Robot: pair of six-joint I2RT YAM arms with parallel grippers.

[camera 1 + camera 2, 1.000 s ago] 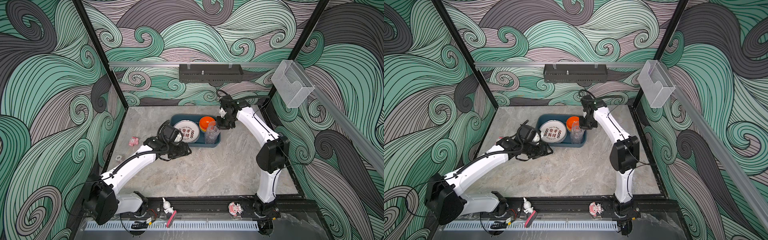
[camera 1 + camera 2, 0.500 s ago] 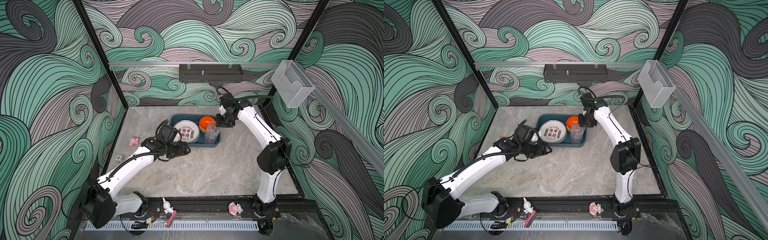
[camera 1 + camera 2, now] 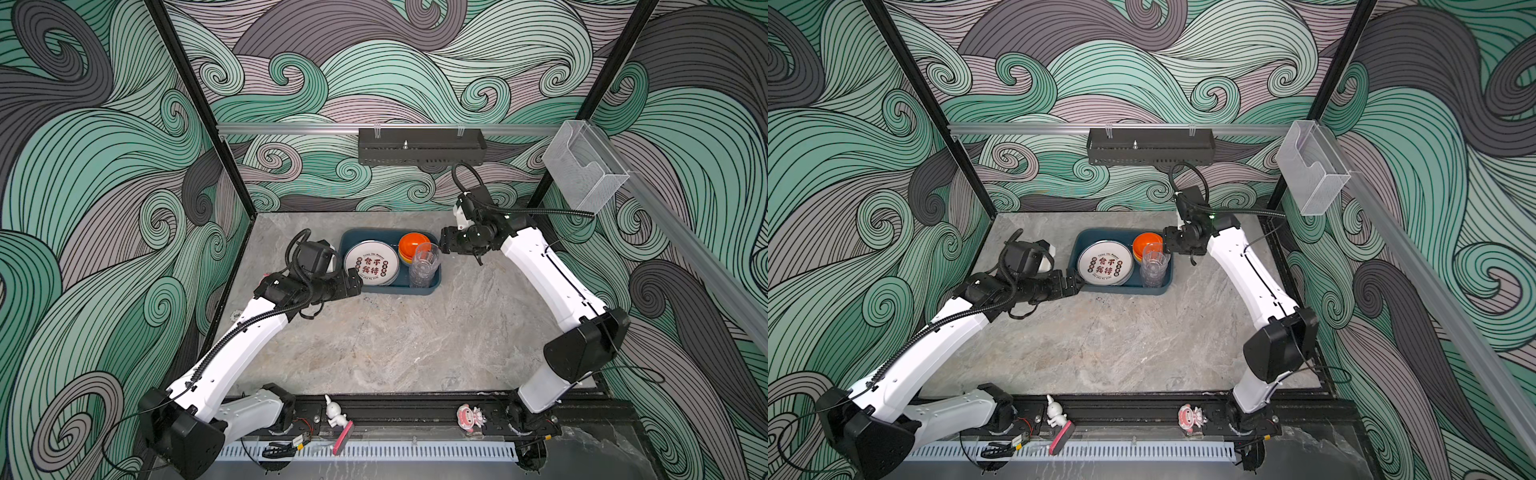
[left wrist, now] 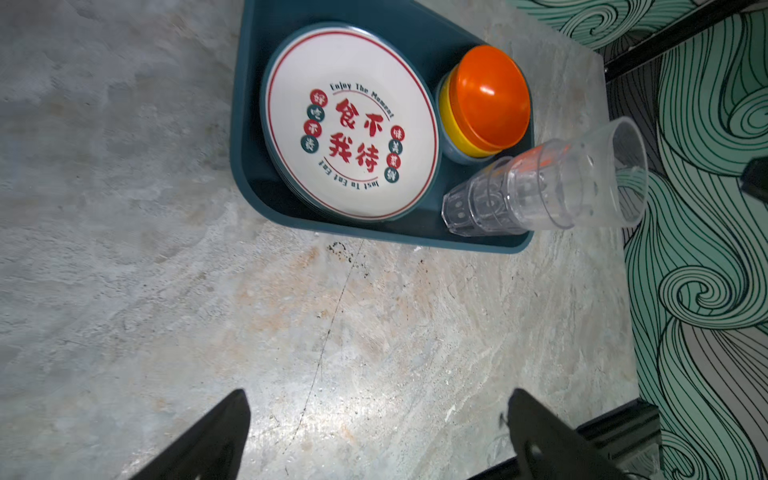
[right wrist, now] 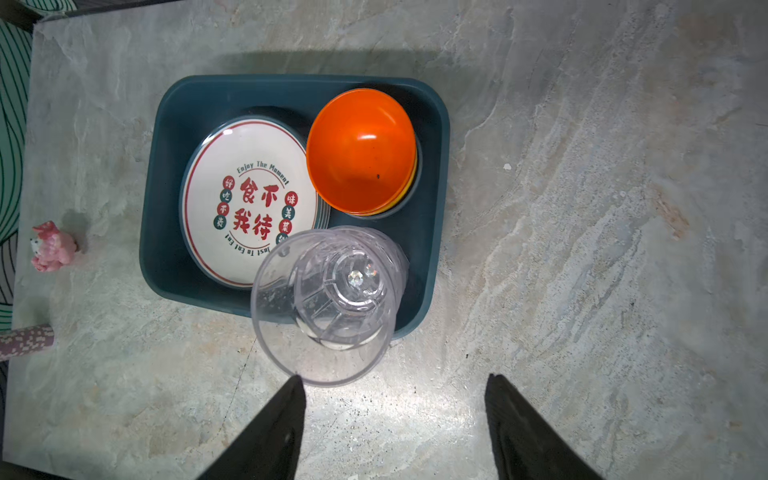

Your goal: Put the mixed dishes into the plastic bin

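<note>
Robot lab test booth, wave-printed wall panels (image 3: pixel 374 62), black frame posts (image 3: pixel 201 112), two rail-mounted arms (image 3: pixel 232 357)

You've got the same wave print on every wall (image 3: pixel 374 83): teal, mint and grey swirls with black linework. No windows in view. Black frame posts (image 3: pixel 195 112) run up the back corners. An aluminium rail (image 3: pixel 291 128) crosses the back wall, and a black perforated tray (image 3: pixel 422 146) hangs from it, centred. A white wire-mesh basket (image 3: pixel 584 166) sits at the rail's right end. The floor of the cell is a grey marble-look slab (image 3: pixel 395 345) with faint rust-toned veins. Along your front edge there's a black mounting rail (image 3: pixel 395 409), then a white slotted duct (image 3: pixel 415 451). Lighting is even, with a bright glare patch (image 5: pixel 395 399) on the slab in the right wrist view.
</note>
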